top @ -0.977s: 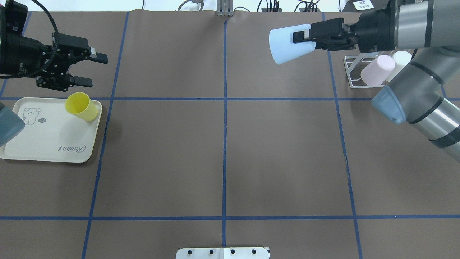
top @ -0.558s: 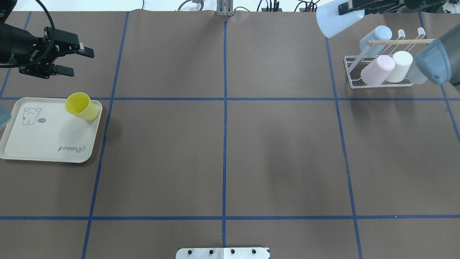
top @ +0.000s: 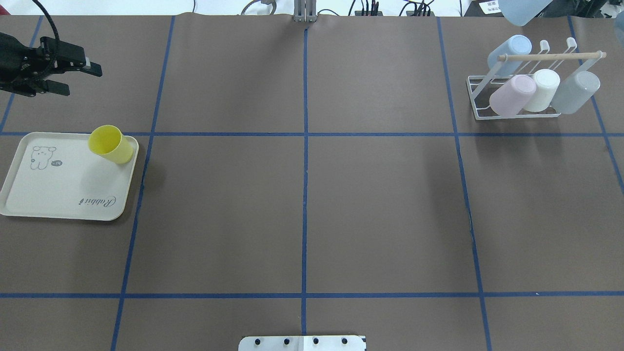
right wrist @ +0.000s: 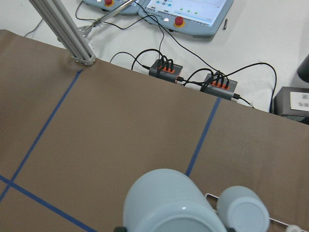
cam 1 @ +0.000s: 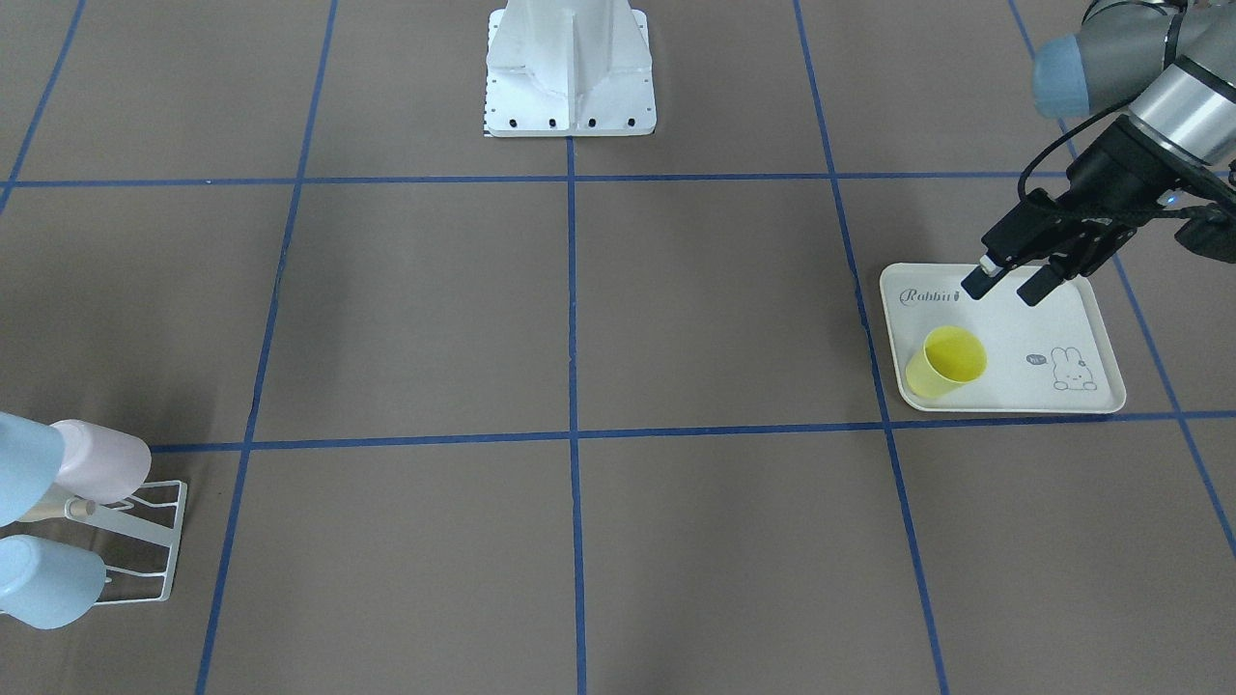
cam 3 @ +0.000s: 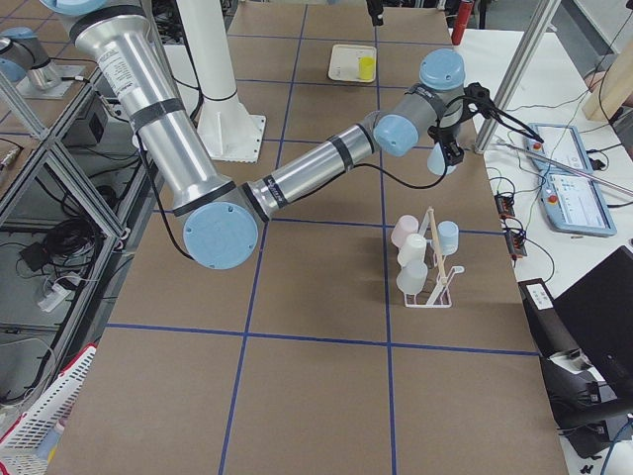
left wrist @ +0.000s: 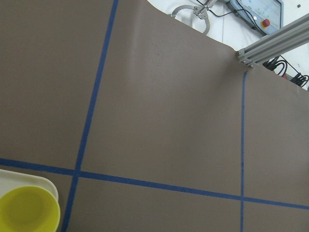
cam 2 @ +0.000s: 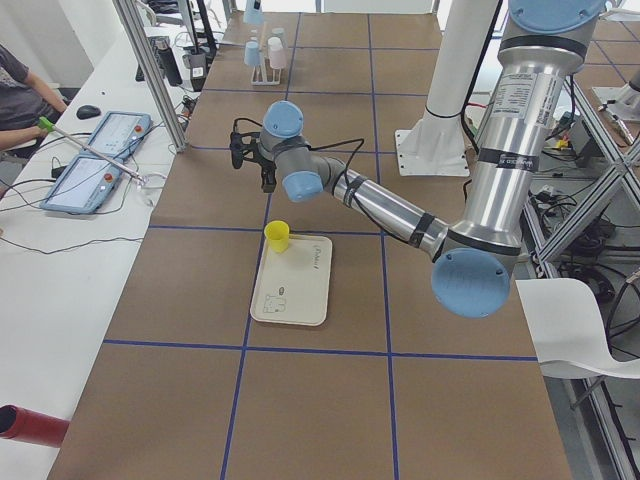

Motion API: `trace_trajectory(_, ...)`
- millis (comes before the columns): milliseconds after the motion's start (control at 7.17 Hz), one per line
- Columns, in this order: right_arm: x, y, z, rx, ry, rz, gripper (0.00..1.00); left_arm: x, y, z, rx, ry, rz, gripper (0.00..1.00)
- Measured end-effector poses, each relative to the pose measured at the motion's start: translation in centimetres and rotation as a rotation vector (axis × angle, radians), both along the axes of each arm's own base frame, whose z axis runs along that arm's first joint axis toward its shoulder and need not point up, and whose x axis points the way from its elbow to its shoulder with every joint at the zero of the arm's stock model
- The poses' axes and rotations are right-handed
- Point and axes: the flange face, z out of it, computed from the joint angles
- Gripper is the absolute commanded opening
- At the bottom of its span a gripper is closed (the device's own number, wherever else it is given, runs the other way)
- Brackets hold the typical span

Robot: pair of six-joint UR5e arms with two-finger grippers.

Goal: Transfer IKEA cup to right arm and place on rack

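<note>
Pale-blue cup (right wrist: pixel 169 203) showed at the bottom of the right wrist view base-first, clamped between the right hand's (right wrist: pixel 176 229) fingertips, raised just beyond the rack (top: pixel 472 97). The overhead view caught only a sliver at its top edge. Cup smooth, tapered, unmarked. Left hand (top: pixel 84 83) spread wide, empty, well apart from the rack. Since 0.6 s earlier, the cup had crossed further behind the rack.
</note>
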Motion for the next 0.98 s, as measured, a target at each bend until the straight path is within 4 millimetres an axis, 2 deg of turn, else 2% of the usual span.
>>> trace_trajectory(419,1.6,-7.5,6.7,-0.028,0.165,-0.079,0.47,-0.1,0.3,0.7,-0.005,-0.011,0.0,1.0)
trace_trajectory(698,1.3,-9.8,10.2,-0.064,0.197,-0.126,0.46,-0.1,0.4,0.6,-0.003,-0.012,0.0,1.0)
trace_trajectory(977,0.9,-10.4,13.1,-0.085,0.215,-0.163,0.46,0.0,0.4,0.7,-0.003,-0.014,-0.002,1.0)
